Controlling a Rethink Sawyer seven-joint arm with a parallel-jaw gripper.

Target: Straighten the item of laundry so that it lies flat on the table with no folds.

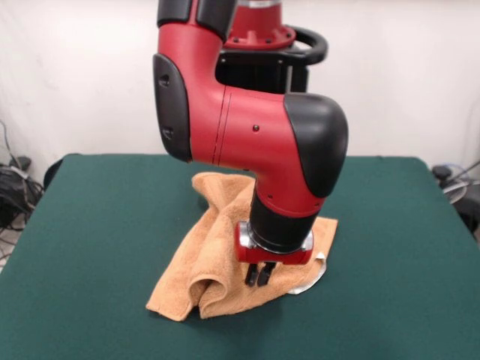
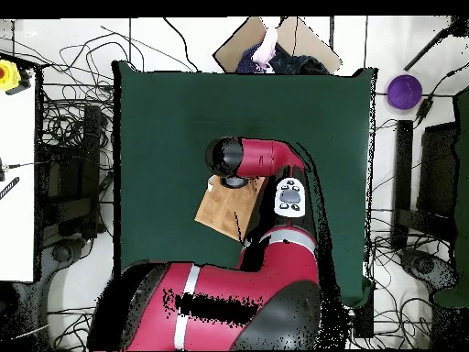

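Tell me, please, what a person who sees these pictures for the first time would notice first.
The big red and black arm fills the middle of the front view, reaching down from above. Below it lies the orange-tan towel, rumpled in thick folds on the dark green table. The pincer hangs just over the towel, its two dark fingertips close together; whether it grips the cloth cannot be told.

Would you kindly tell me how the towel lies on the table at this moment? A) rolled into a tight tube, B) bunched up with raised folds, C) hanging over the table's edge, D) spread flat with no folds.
B: in the front view the towel shows raised ridges and a curled fold at its near edge, lying well inside the table, with the gripper just above it.
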